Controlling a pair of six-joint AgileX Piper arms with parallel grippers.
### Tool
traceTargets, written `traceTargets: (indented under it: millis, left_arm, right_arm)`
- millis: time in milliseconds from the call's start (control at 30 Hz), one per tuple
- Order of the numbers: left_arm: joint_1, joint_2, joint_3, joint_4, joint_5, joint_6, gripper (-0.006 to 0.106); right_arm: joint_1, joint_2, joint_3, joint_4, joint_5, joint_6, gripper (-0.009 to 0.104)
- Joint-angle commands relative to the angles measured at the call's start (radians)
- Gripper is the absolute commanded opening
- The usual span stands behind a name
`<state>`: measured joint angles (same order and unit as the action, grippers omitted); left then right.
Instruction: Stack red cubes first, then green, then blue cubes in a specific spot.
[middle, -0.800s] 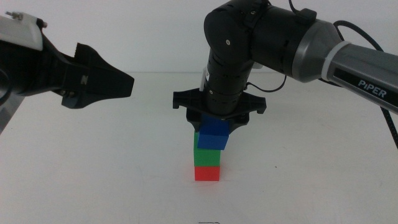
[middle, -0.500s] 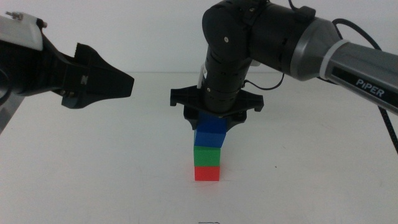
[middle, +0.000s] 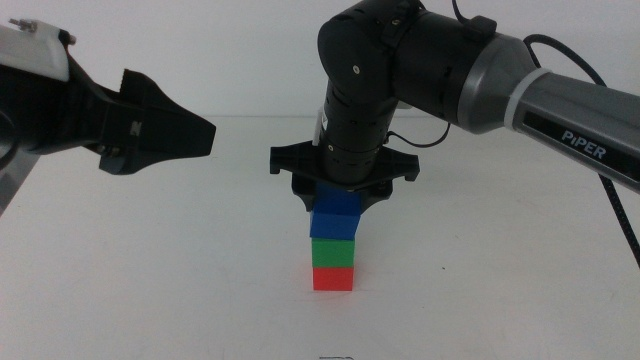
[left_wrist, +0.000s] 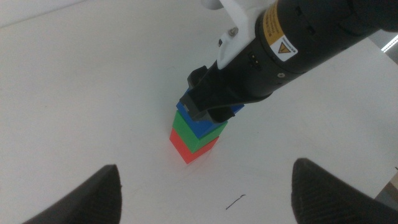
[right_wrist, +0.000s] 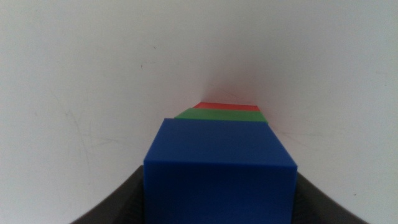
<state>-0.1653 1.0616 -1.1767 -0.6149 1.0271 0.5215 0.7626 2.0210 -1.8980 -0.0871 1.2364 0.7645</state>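
Blue cube (middle: 335, 217), matte solid deep blue, sits on top of the stack, with the right gripper (middle: 340, 196) coming straight down over it, dark jaws on either side of its upper part. Whether the jaws clamp it or are just loose beside it, cannot tell; the right wrist view shows the blue cube (right_wrist: 219, 174) filling the space between them. Under it is one green cube (middle: 333, 251), then one red cube (middle: 333, 279) on the plain white table (middle: 150, 290). Three cubes total, same size, plain faces, edges roughly lined up, blue slightly offset. Left wrist view shows the same stack: blue (left_wrist: 202, 126), green (left_wrist: 198, 138), red (left_wrist: 186, 149). Left gripper (middle: 160, 130) hangs above the table well left of the stack, jaws spread wide, nothing in them.
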Motion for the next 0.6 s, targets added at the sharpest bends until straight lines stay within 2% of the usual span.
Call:
traceTargets:
  millis: [0, 33, 67, 100, 133, 167, 367, 567]
  left_arm:
    - [0.000, -0.015, -0.025, -0.052, -0.050, 0.000, 0.094]
    - [0.000, -0.015, -0.025, -0.052, -0.050, 0.000, 0.094]
    - [0.000, -0.015, -0.025, -0.052, -0.050, 0.000, 0.094]
    - [0.000, -0.015, -0.025, -0.052, -0.050, 0.000, 0.094]
    - [0.000, -0.015, -0.025, -0.052, -0.050, 0.000, 0.094]
    - [0.000, -0.015, -0.025, -0.052, -0.050, 0.000, 0.094]
    - [0.000, -0.015, -0.025, -0.052, -0.050, 0.000, 0.094]
    - [0.000, -0.015, -0.025, -0.052, -0.050, 0.000, 0.094]
  right_arm:
    - [0.001, -0.045, -0.027, -0.032, 0.010, -0.005, 0.020]
    - [0.001, -0.045, -0.027, -0.032, 0.010, -0.005, 0.023]
    - [0.001, -0.045, -0.027, -0.036, 0.010, -0.005, 0.036]
    - [0.001, -0.045, -0.027, -0.039, 0.010, -0.005, 0.040]
    - [0.001, -0.045, -0.027, -0.039, 0.009, -0.005, 0.053]
    - [0.001, -0.045, -0.027, -0.039, 0.008, -0.005, 0.057]
    - [0.001, -0.045, -0.027, -0.039, 0.003, -0.005, 0.071]
    - [0.001, -0.068, -0.091, -0.043, 0.015, -0.005, 0.072]
